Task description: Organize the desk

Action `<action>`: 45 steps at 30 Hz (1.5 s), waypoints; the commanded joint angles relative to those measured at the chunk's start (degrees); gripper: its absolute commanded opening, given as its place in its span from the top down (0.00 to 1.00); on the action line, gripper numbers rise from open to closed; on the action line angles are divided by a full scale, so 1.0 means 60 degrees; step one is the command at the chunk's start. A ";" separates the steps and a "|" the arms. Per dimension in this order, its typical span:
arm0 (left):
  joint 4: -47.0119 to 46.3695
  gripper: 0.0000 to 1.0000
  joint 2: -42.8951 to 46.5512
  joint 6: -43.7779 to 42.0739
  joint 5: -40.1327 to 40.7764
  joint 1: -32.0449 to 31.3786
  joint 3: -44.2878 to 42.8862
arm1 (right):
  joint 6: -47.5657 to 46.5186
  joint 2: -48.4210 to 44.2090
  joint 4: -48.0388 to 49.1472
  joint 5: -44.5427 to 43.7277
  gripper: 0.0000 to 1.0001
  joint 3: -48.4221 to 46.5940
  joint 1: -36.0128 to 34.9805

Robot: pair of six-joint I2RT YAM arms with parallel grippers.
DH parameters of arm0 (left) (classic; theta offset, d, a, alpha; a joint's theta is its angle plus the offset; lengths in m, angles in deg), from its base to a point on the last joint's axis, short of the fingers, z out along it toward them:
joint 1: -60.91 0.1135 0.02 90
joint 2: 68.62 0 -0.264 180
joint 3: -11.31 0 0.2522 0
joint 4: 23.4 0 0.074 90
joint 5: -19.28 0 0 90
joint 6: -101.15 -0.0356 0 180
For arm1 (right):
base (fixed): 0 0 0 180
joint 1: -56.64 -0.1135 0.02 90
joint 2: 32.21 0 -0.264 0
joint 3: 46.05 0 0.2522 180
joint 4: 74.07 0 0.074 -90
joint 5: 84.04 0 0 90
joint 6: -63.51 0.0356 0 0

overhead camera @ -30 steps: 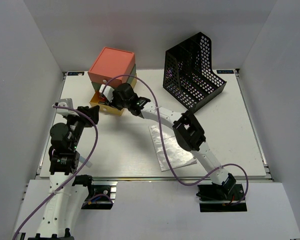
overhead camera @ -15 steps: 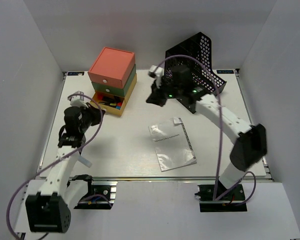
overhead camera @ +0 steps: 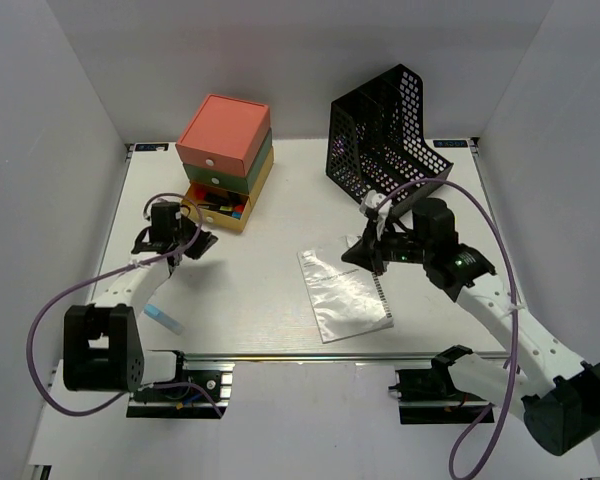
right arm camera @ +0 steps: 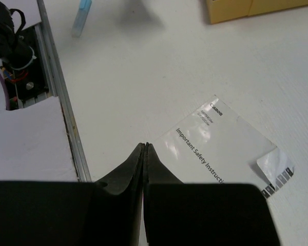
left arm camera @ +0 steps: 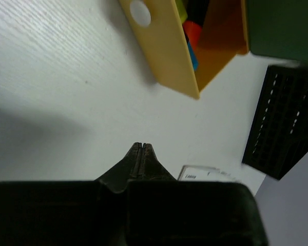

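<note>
My left end effector (left arm camera: 140, 149) is closed on nothing, fingertips pressed together, left of centre in the top view and just beside the open yellow drawer (overhead camera: 220, 212) at the bottom of the drawer box (overhead camera: 225, 135). My right end effector (right arm camera: 145, 148) is also closed and empty, over the upper right corner of the safety leaflet (overhead camera: 345, 292). The table (overhead camera: 260, 200) fills the middle of the top view, with its metal rail (overhead camera: 310, 355) along the lower edge and the mesh file holder (overhead camera: 385, 150) at the upper right. Hazard 1: the leaflet lies flat in a glossy sleeve. A descent with closed fingers would probably only press or push it across the table, so the fingers need to open first, with the approach made at an edge. Hazard 2: the left end effector is close to the drawer front. A sideways move could strike it, shift the whole drawer box or spill the coloured items (left arm camera: 191, 38) inside. Hazard 3: the small blue item (overhead camera: 162, 318) rests near the rail at the lower left, and a nudge from the left arm could send it off the table. Hazard 4: the purple cables (overhead camera: 50, 330) hang in wide loops and may snag on either arm during a long reach.
</note>
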 commanded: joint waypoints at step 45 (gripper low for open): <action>-0.3359 0.59 -0.5300 0.2741 0.0318 -0.0110 -0.3099 | -0.1013 -0.0728 0.0773 -0.0924 1.00 0.0442 0.0526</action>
